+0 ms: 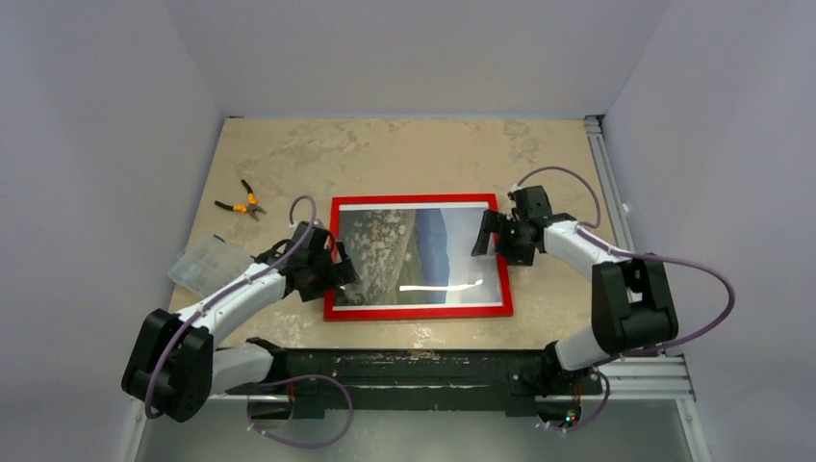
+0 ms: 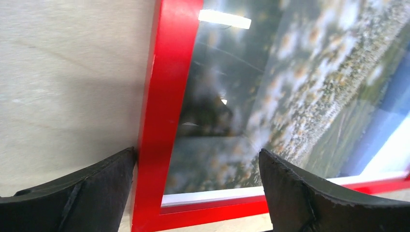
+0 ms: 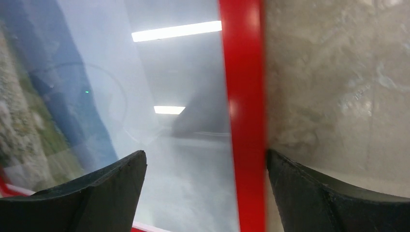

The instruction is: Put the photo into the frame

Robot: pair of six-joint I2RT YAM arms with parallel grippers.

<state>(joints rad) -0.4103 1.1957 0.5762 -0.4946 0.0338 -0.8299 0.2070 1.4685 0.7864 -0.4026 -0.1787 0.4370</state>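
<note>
The red frame [image 1: 332,260] lies flat on the table, front up, with the landscape photo [image 1: 414,250] showing behind its clear pane. My left gripper [image 1: 339,267] is open and straddles the frame's left rail [image 2: 167,96]: one finger [image 2: 96,186] outside on the table, the other [image 2: 309,193] over the pane and photo [image 2: 290,87]. My right gripper [image 1: 491,236] is open and straddles the right rail [image 3: 244,96] the same way, with the photo's sky [image 3: 159,121] under its inner finger [image 3: 106,188]. I cannot tell whether the fingers touch the frame.
Orange-handled pliers [image 1: 242,202] lie at the back left. A clear plastic box [image 1: 204,262] sits left of my left arm. A metal rail [image 1: 606,183] runs along the table's right edge; grey walls enclose the table on three sides.
</note>
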